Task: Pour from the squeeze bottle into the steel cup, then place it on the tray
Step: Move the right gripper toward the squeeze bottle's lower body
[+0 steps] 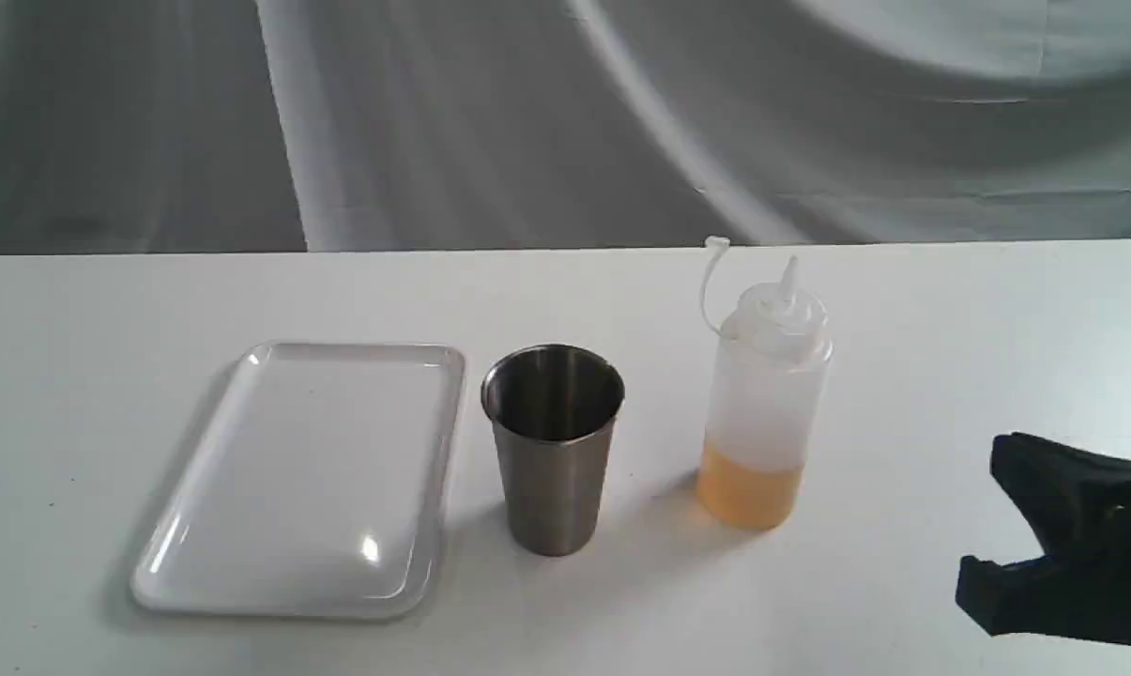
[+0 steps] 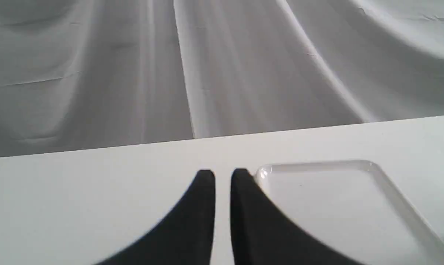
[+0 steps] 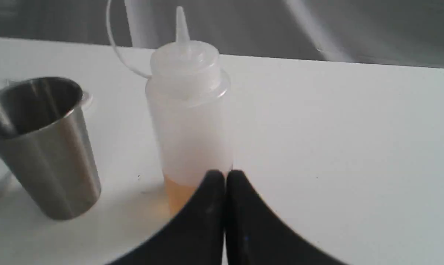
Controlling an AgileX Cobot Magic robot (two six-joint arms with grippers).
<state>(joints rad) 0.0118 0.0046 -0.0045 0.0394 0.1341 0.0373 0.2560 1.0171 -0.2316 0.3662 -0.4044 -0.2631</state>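
Tabletop arrangement, exterior and wrist views. A flat glossy white rectangular tray (image 1: 246, 526) with rounded corners and a low rim lies on the left of the white tabletop (image 1: 950, 329). Just beside its right edge, not touching it, a brushed-steel tumbler (image 1: 553, 451) stands upright, its inside dark. Further right, apart from the tumbler, stands the translucent whitish squeeze bottle (image 1: 767, 394) — upright, nozzle uncapped, its thin strap arching up on the tray side, amber-orange liquid filling only its lowest part. The black right gripper (image 3: 225, 172) hangs well above the table to the right of the bottle, fingertips pressed together and holding nothing. The black left gripper (image 2: 223, 171) hangs beside a corner of the tray, fingertips drawn close with a narrow slit between — also empty. Grey draped cloth (image 1: 434, 122) forms the backdrop.
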